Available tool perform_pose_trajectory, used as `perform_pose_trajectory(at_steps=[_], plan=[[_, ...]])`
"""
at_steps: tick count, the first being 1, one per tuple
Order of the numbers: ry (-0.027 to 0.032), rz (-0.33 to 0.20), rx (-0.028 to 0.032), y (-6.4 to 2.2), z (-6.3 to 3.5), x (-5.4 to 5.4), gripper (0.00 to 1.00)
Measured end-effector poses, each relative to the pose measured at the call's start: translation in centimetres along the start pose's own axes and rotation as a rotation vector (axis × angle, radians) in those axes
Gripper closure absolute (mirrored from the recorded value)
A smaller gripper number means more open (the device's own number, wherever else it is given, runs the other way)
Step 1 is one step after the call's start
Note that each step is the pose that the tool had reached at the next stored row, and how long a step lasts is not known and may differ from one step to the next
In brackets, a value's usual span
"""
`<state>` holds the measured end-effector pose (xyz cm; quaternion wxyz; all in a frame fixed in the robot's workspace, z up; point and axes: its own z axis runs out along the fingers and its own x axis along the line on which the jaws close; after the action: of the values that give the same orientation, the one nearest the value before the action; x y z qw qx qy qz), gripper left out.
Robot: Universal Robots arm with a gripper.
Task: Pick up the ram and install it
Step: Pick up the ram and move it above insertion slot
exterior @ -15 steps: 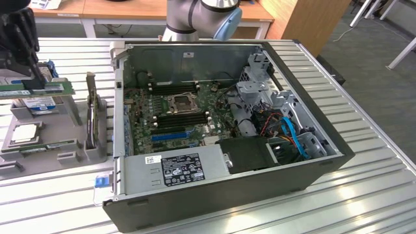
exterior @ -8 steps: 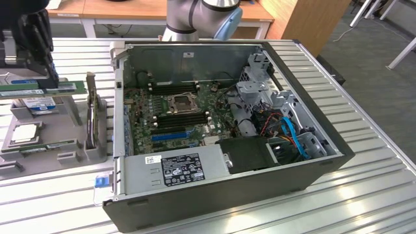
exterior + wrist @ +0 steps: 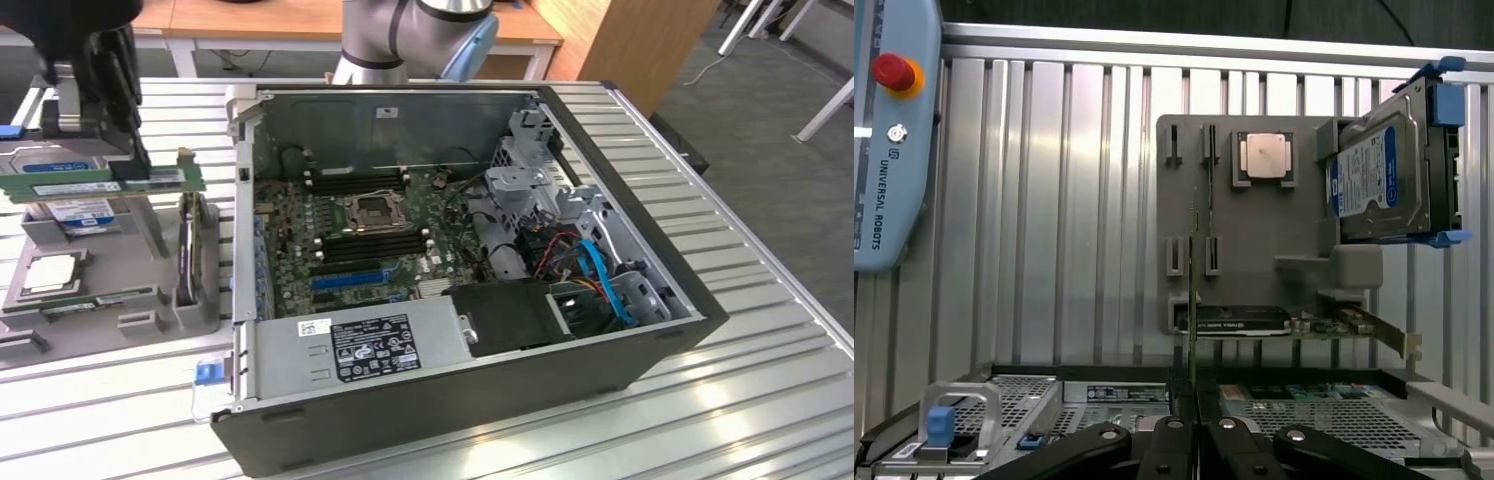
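The ram (image 3: 114, 183) is a long green stick held level above the grey parts holder (image 3: 147, 325) at the exterior view's left, with my gripper (image 3: 96, 162) shut on it from above. In the wrist view the ram (image 3: 1194, 300) appears edge-on as a thin vertical strip rising from between my gripper's (image 3: 1194, 432) closed black fingers (image 3: 1166, 440). The open computer case (image 3: 641, 355) lies to the exterior view's right of the gripper. Its long black memory slots (image 3: 358, 181) and a second bank of slots (image 3: 376, 245) flank the processor socket (image 3: 368, 211).
On the holder (image 3: 1254, 240) sit a blue-labelled hard drive (image 3: 1379, 180), a processor chip (image 3: 1266, 157) and an expansion card (image 3: 1354, 325). A second green stick (image 3: 80, 300) lies on the holder. A teach pendant (image 3: 889, 130) rests on the slatted table (image 3: 1054, 200). The power supply (image 3: 360, 345) fills the case's near corner.
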<state>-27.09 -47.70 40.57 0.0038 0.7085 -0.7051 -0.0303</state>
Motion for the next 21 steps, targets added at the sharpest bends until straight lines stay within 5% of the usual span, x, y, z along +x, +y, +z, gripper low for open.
perform_pose_trajectory(at_steps=[21], plan=[[0.0001,0.000,-0.0017,-5.94,-0.29,0.0,0.89]])
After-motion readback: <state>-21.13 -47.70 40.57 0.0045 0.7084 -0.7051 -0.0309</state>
